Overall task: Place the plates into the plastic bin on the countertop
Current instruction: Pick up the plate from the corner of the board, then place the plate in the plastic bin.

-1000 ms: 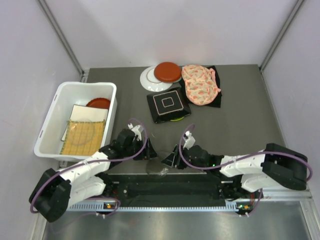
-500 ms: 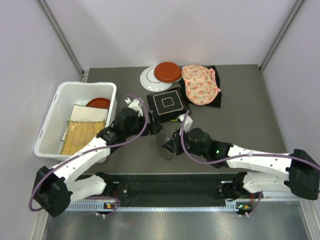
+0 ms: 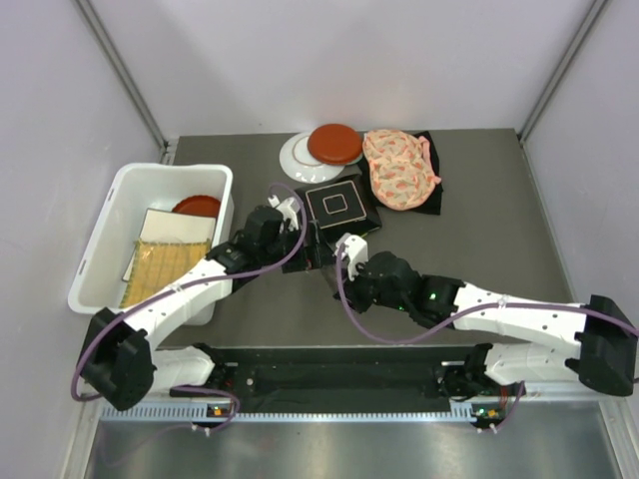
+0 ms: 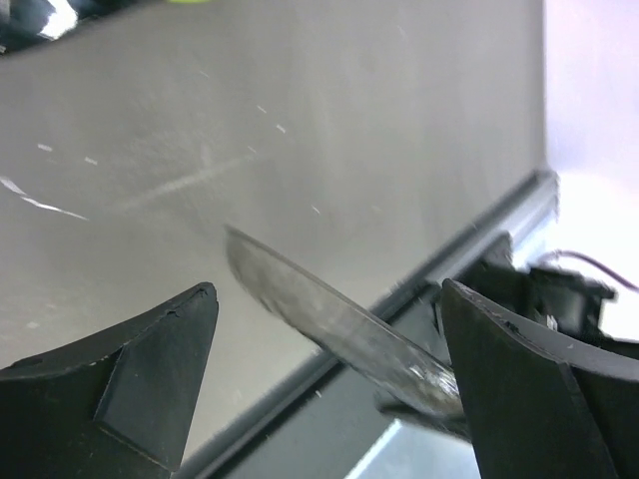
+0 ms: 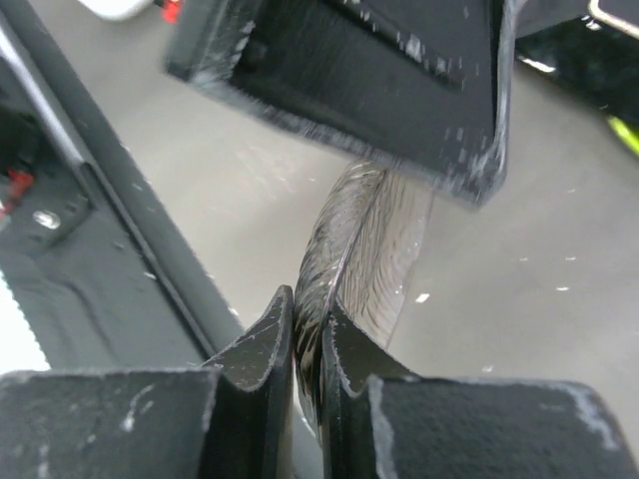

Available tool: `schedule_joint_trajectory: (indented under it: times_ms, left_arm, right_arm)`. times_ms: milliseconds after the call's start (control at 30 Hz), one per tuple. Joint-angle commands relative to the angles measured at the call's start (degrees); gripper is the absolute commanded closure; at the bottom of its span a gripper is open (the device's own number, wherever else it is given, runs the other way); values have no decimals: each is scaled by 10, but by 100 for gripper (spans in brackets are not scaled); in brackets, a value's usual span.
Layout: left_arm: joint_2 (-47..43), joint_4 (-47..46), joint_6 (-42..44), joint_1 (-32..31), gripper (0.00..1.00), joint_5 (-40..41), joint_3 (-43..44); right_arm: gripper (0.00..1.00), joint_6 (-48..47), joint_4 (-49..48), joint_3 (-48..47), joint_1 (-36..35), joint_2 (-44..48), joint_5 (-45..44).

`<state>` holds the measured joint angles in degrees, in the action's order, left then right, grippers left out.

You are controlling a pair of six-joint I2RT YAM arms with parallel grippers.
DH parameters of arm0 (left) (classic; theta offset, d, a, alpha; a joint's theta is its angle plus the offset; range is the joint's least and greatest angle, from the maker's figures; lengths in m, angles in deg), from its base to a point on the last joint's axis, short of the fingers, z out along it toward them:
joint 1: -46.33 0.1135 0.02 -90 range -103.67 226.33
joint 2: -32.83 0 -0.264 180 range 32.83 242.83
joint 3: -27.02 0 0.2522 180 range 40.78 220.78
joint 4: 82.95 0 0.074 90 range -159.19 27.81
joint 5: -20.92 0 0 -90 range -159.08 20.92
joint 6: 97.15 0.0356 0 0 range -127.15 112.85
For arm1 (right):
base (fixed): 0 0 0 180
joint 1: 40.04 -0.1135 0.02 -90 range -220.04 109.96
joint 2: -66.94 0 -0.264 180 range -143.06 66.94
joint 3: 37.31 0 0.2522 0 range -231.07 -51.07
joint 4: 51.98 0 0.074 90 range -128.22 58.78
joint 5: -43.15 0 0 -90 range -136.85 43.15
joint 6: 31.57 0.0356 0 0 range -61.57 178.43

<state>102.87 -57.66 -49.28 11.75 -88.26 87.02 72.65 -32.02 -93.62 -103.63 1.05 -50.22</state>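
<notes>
Clear glass plate [image 5: 364,239]: held on edge over countertop [image 3: 479,239], well apart from plastic bin [image 3: 100,249]. Right gripper [image 5: 308,304] pinched on its rim. Left gripper [image 4: 327,291] spread wide around plate, not touching. Risk: slick glass slips or twists if right lets go before left clamps.

The glass plate [image 5: 367,249] is clear, glossy glass with fine ribbing. The countertop [image 4: 300,120] is matt dark grey, marked by pale scuffs. The bin [image 3: 112,210] is smooth white plastic, and the woven plate [image 3: 165,274] in it has a coarse yellow weave. The black plate [image 3: 337,205] and red plate [image 3: 334,143] look glossy. The floral piece [image 3: 399,168] is soft cloth. The right gripper [image 5: 310,307] is matt black plastic, flecked with scratches.
</notes>
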Motion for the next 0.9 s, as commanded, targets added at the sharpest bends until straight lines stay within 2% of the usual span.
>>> schedule_joint_trajectory:
  times_ms: [0,133,267,400,433,467,567,767,867]
  left_arm:
    - [8,10,-12,-1,4,-77,34]
    - [24,23,-13,-2,5,-104,32]
    - [39,45,0,-2,15,-120,38]
    - [48,86,28,-3,30,-113,55]
    - [50,88,29,-3,37,-113,59]
    - [54,90,29,-2,40,-116,60]
    - [63,91,28,-3,54,-127,61]
    - [80,91,26,-3,80,-143,61]
    - [86,90,27,-3,87,-147,63]
  right_arm:
    - [100,-95,14,-54,-21,-17,-63]
    - [100,-132,20,-63,-37,-24,-98]
    - [100,-172,27,-72,-46,-29,-128]
    - [100,-200,25,-74,-63,-33,-155]
    - [100,-211,26,-76,-68,-37,-162]
    - [99,-216,26,-76,-72,-39,-168]
    - [89,-237,18,-74,-87,-47,-202]
    - [81,-267,5,-71,-109,-61,-241]
    - [76,-277,-8,-67,-116,-60,-254]
